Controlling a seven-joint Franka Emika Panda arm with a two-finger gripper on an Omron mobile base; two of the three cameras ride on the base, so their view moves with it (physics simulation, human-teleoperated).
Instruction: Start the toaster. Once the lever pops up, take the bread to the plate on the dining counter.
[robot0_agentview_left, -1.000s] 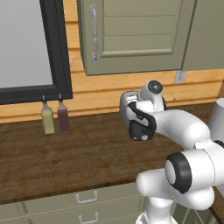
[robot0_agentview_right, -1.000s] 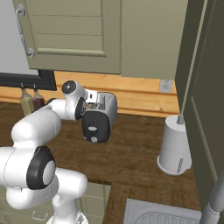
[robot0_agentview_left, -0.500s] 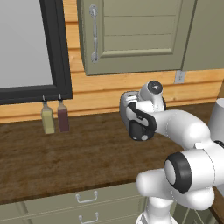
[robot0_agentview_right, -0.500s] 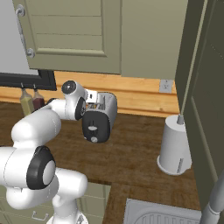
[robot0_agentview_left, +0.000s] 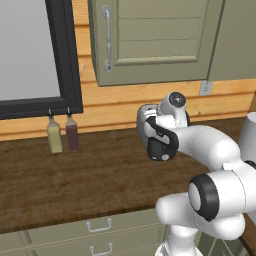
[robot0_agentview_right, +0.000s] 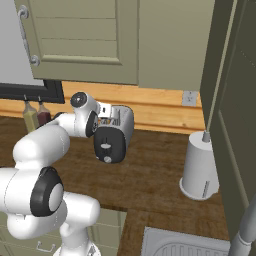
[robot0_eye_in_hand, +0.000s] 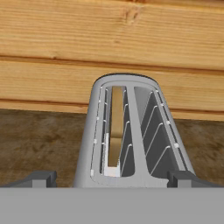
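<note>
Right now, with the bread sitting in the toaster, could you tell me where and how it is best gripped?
Grip the bread by its upper edge, coming straight down from above. It stands on edge in the left slot of the toaster, so only that edge is reachable. The gripper, fingers spread wide on either side of the toaster, should pinch across the slice's thin faces.

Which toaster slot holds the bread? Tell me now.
In the hand view, the left slot of the toaster holds the bread, a tan slice standing inside it. The right slot shows only bare wire guides.
</note>
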